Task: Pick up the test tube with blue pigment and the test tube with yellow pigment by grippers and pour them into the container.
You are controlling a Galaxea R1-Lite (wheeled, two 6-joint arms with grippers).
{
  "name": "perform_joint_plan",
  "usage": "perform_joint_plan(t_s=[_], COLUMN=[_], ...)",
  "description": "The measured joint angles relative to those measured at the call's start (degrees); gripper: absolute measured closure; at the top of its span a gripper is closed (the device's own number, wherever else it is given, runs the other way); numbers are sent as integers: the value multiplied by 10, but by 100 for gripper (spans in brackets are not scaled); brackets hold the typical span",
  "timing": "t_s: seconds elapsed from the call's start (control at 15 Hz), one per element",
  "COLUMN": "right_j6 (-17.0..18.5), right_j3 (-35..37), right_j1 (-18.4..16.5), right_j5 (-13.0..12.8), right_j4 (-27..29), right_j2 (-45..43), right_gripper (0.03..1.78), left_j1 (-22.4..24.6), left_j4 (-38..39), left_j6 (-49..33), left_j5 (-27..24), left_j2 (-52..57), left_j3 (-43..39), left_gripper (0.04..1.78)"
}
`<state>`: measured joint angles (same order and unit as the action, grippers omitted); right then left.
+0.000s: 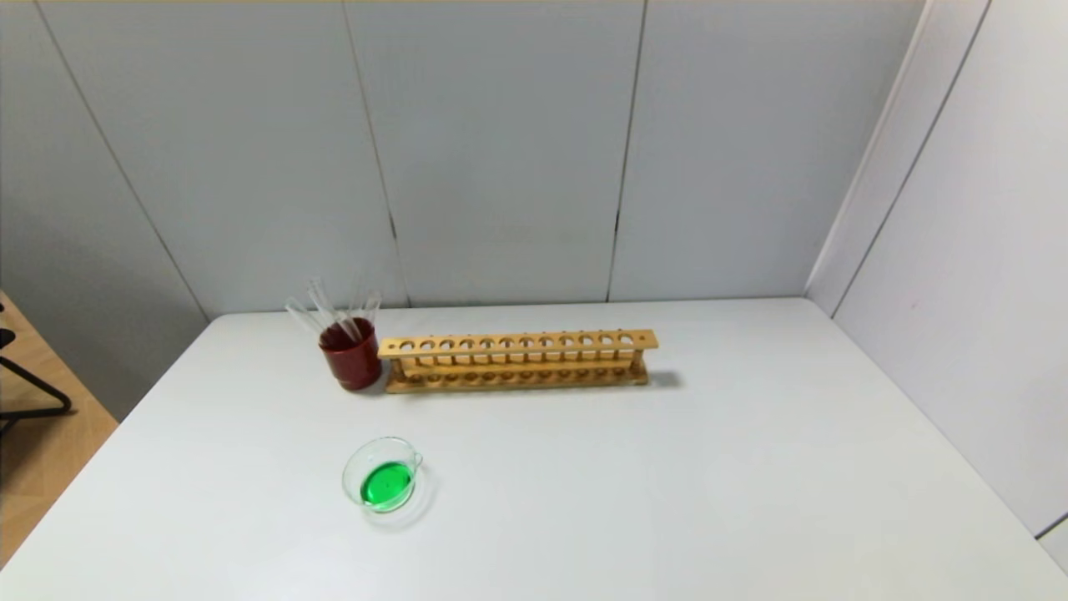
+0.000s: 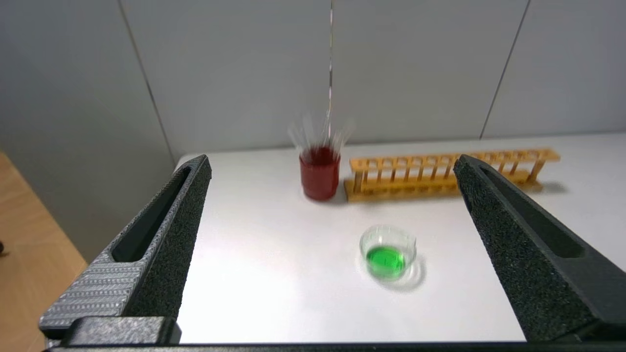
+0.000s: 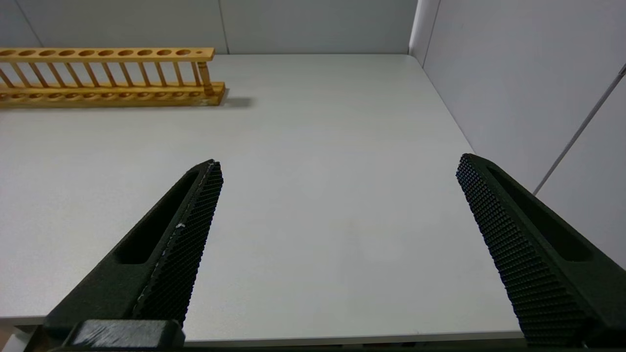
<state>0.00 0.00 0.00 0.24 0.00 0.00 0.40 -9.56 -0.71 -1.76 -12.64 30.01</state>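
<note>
The clear glass container [image 1: 382, 474] stands on the white table at front left and holds green liquid; it also shows in the left wrist view [image 2: 388, 251]. No tube with blue or yellow liquid is in view. Several clear, empty-looking tubes [image 1: 334, 307] lean in the dark red cup [image 1: 351, 354]. My left gripper [image 2: 332, 166] is open and empty, held back near the table's front edge, short of the container. My right gripper [image 3: 337, 168] is open and empty over the table's front right. Neither gripper shows in the head view.
An empty wooden tube rack [image 1: 517, 359] lies along the back middle, right of the red cup; it also shows in the left wrist view [image 2: 447, 172] and the right wrist view [image 3: 105, 76]. Grey wall panels close the back and the right side.
</note>
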Motion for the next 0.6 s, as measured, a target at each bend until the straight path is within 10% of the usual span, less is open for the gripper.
perform_joint_plan(t_s=[0.6], right_j6=[0], right_j3=[0], right_j1=[0], right_j5=[0], right_j4=[0], right_j2=[0], right_gripper=[6], left_j1=[-1], left_j4=[99], left_j6=[63], left_j5=[14], left_j2=[126], left_j3=[-289], left_gripper=[7])
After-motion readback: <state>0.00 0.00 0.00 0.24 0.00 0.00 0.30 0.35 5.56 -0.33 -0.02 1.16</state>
